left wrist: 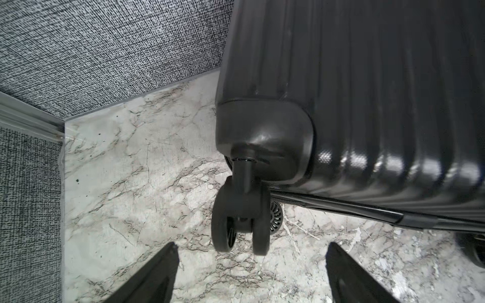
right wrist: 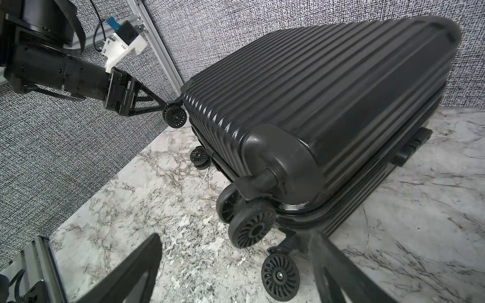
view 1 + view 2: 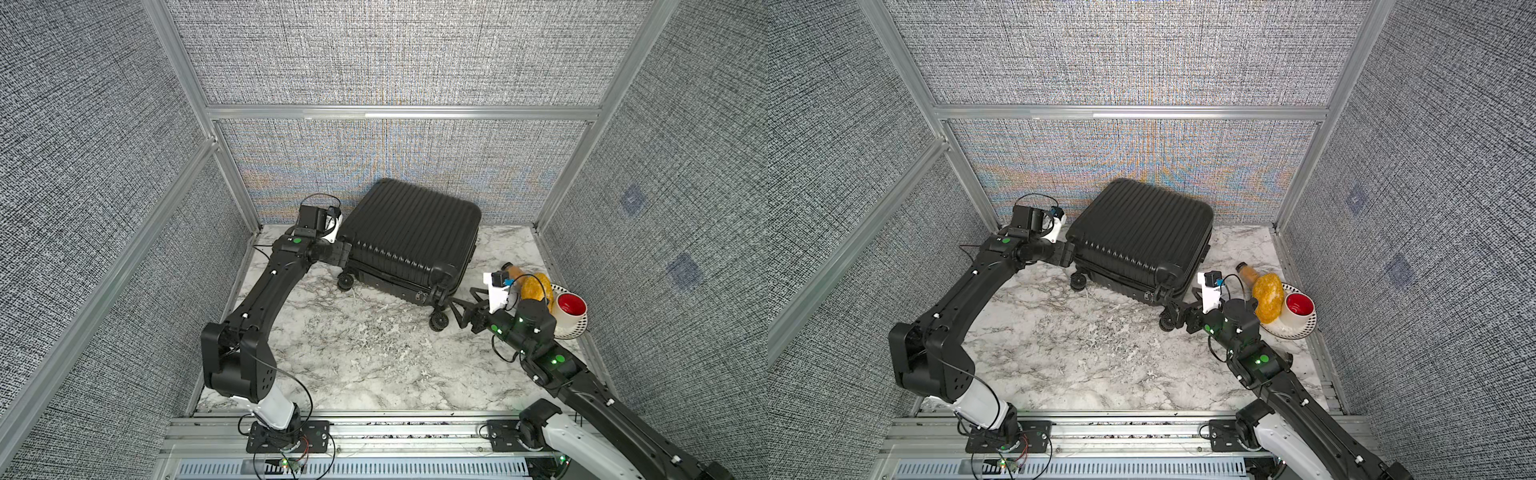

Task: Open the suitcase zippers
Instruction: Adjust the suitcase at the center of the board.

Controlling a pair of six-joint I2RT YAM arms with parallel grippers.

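Suitcase: lying flat on the table near the back wall, wheels toward the arms.
Zippers: seam looks shut, with a pull by the right wheel corner.
Left gripper: spread and empty, astride a wheel, probably to steady the case.
Right gripper: spread and empty, at the pull's corner.

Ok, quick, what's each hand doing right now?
Left hand: open, holding nothing.
Right hand: open, holding nothing.
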